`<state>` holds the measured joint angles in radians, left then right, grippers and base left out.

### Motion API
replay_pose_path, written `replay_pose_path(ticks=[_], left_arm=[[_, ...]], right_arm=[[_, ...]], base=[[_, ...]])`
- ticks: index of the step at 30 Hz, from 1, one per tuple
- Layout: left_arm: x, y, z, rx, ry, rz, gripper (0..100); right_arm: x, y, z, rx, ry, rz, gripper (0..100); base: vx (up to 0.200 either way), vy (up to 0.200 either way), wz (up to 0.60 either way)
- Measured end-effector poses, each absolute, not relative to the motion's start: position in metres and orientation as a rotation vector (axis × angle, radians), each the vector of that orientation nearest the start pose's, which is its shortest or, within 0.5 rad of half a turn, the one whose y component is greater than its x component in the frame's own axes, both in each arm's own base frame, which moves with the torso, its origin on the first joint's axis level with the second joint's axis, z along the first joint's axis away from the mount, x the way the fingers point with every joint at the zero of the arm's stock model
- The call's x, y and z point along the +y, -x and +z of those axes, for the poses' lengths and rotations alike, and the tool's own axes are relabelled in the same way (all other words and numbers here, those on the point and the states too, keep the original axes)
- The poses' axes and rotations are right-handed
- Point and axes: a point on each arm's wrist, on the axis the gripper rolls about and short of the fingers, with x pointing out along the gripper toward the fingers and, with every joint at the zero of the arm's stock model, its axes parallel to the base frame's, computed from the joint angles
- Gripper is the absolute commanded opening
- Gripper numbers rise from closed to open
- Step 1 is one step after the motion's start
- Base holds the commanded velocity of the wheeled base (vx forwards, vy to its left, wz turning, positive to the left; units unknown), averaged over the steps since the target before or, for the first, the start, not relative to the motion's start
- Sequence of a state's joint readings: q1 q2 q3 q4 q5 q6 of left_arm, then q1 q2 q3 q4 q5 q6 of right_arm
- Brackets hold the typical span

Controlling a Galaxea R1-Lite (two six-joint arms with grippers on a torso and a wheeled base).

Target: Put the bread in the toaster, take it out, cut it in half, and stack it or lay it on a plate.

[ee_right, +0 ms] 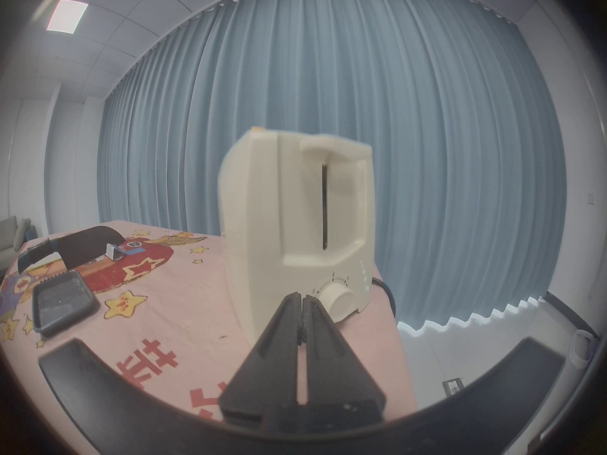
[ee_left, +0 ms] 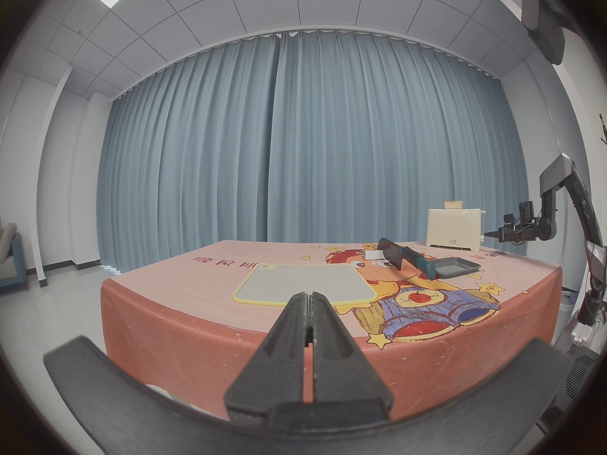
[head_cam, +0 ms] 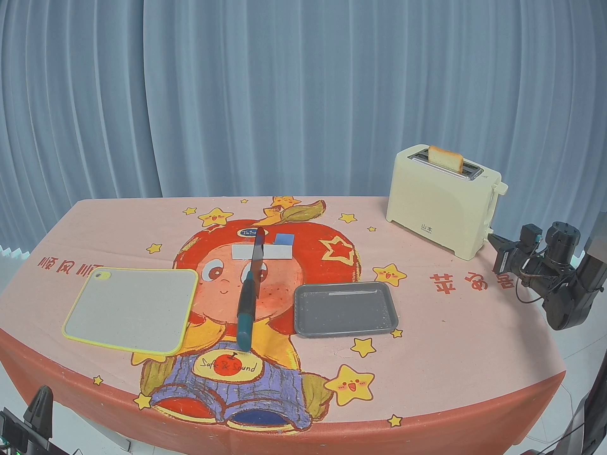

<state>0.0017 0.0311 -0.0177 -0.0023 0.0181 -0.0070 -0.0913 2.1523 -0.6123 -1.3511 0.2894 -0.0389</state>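
Toaster (head_cam: 442,206): cream, pale-yellow tint; dial (ee_right: 336,301) off-white. Bread (head_cam: 445,157): golden-brown crust, lighter tan face. Tablecloth (head_cam: 455,342): salmon pink w/ cartoon print: red apple-shaped head, purple-blue striped jumper, yellow stars (some w/ faces), red characters; hanging edge deeper orange-red. Cutting board (head_cam: 131,309): lt grey, yellow-green rim. Knife (head_cam: 250,289): teal handle, dark blade. Tray (head_cam: 345,309): dark grey, plain. Block (head_cam: 272,249): white w/ blue patch. Curtain (head_cam: 303,77): blue-grey, vertical pleats. Left gripper (ee_left: 310,298) & right gripper (ee_right: 302,299): matte black.
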Motion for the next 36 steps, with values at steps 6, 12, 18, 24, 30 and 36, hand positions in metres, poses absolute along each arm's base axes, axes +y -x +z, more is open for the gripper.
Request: replay_pose_path(ticks=[6,12,18,24,30,36], left_arm=[[0.000,0.022,0.081,0.011,0.007,0.019,0],[0.000,0.022,0.081,0.011,0.007,0.019,0],[0.000,0.022,0.081,0.011,0.007,0.020,0],[0.000,0.022,0.081,0.011,0.007,0.019,0],[0.000,0.022,0.081,0.011,0.007,0.019,0],[0.000,0.022,0.081,0.011,0.007,0.020,0]], right_arm=[[-0.018,-0.333,0.079,0.142,0.011,0.218,0],[-0.011,-0.321,0.096,0.108,0.018,0.237,0],[-0.009,-0.312,0.112,0.066,0.026,0.242,0],[-0.008,-0.307,0.123,0.029,0.032,0.244,0],[-0.007,-0.303,0.132,0.007,0.030,0.244,100],[-0.007,-0.300,0.138,-0.016,0.028,0.244,100]], base=[[0.000,0.000,0.00],[0.000,0.000,0.00],[0.000,0.000,0.00],[0.000,0.000,0.00],[0.000,0.000,0.00],[0.000,0.000,0.00]])
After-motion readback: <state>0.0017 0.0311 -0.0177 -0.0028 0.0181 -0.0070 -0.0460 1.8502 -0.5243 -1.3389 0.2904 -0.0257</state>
